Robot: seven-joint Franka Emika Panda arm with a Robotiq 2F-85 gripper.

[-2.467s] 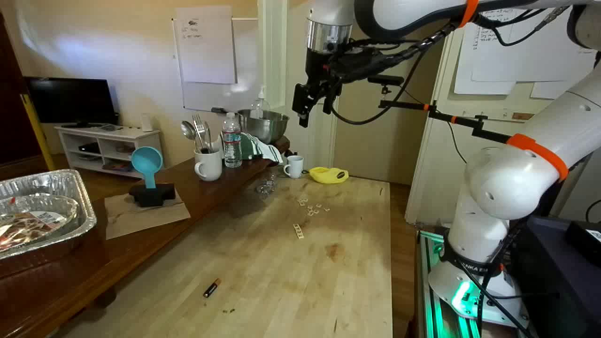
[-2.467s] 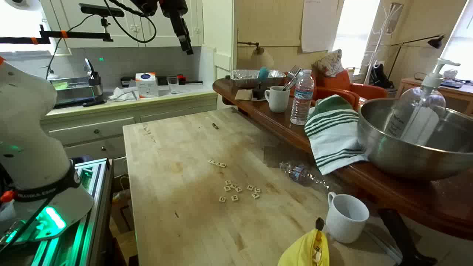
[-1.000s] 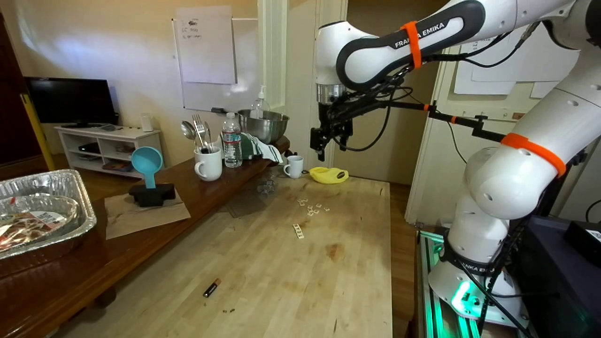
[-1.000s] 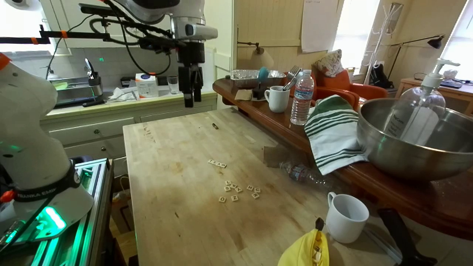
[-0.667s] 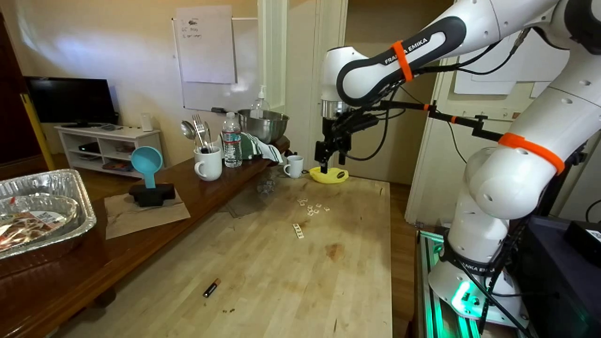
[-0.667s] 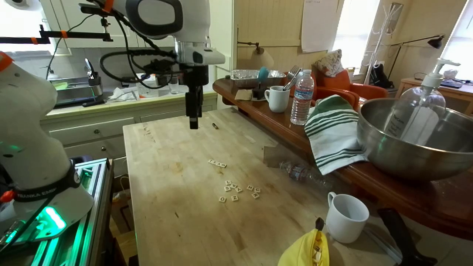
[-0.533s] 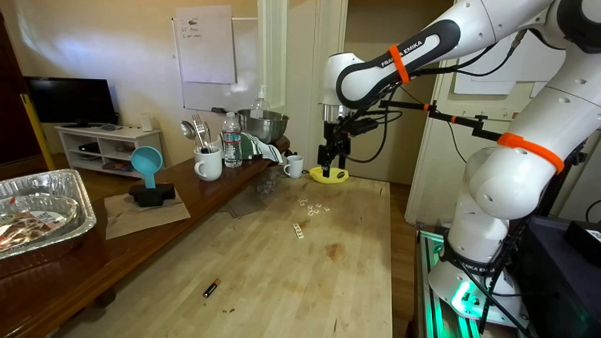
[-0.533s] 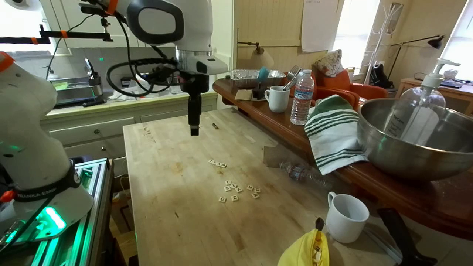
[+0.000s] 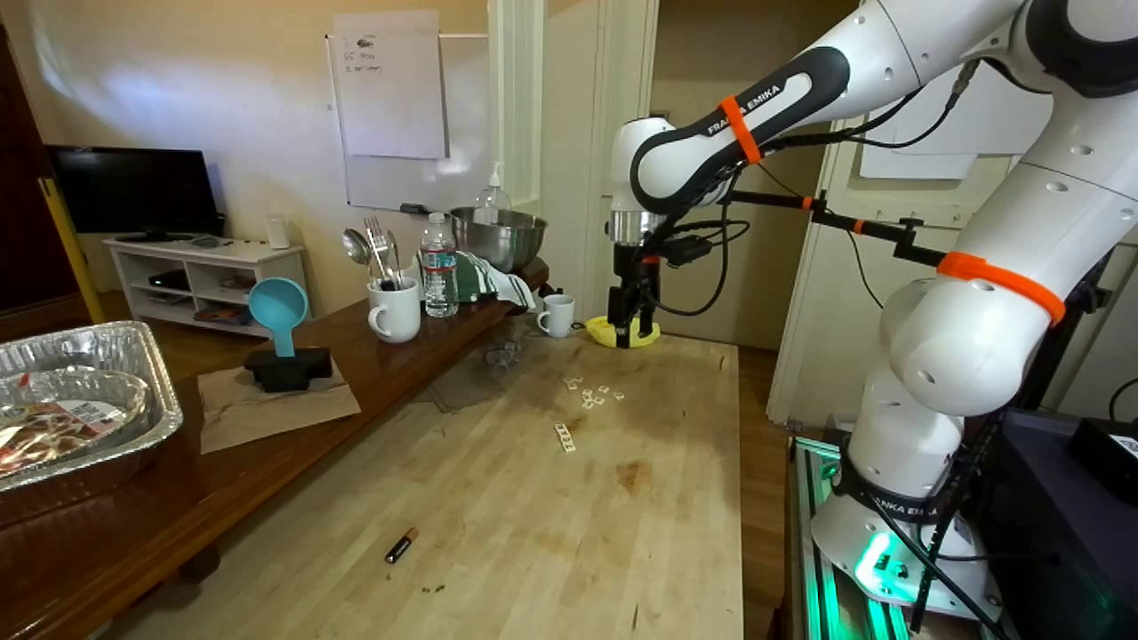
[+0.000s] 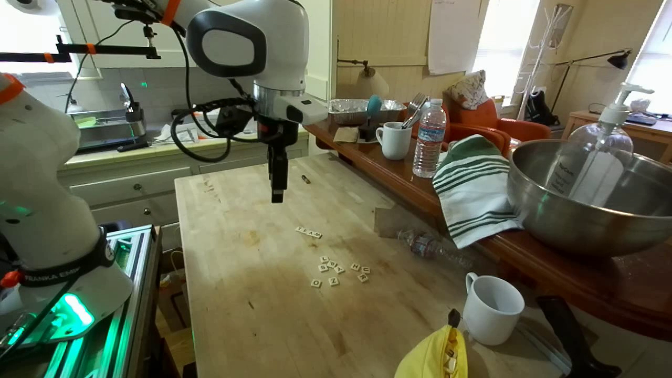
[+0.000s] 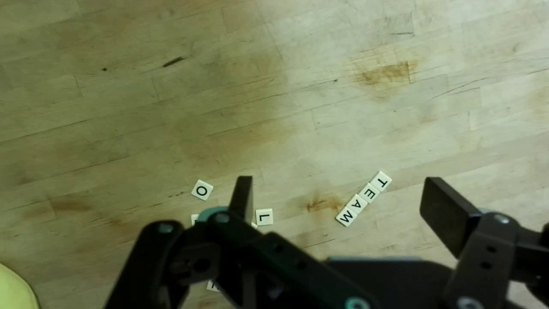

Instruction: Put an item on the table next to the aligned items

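Tool [image 11: 336, 193] spread wide and empty over the counter [image 10: 226, 325], you seem set for the pick, no tile yet taken. The TEAM row [image 11: 363, 198] shows through the gap in the wrist view; loose tiles [image 11: 202, 189], one an O, scatter off its M end. Next, likely: edge over one, grip, set it beside the row. Farther out, a pouch [image 10: 429, 354] gapes on pale pieces [image 10: 450, 364], a mug [image 9: 400, 313] holds cutlery [image 9: 356, 247], a bowl [image 10: 572, 226] a pump bottle [image 10: 593, 168], a foil tray [image 9: 164, 396] a dish [image 9: 67, 382].

The blond wooden table [image 9: 551, 533] spreads beneath the claw [image 11: 339, 194] — in the wrist view, TEAM tiles [image 11: 365, 196] show between its jaws, loose letter tiles [image 11: 202, 190] partly behind it — battery [image 9: 401, 545], mug [image 10: 493, 311], yellow pouch [image 10: 430, 357] farther off.
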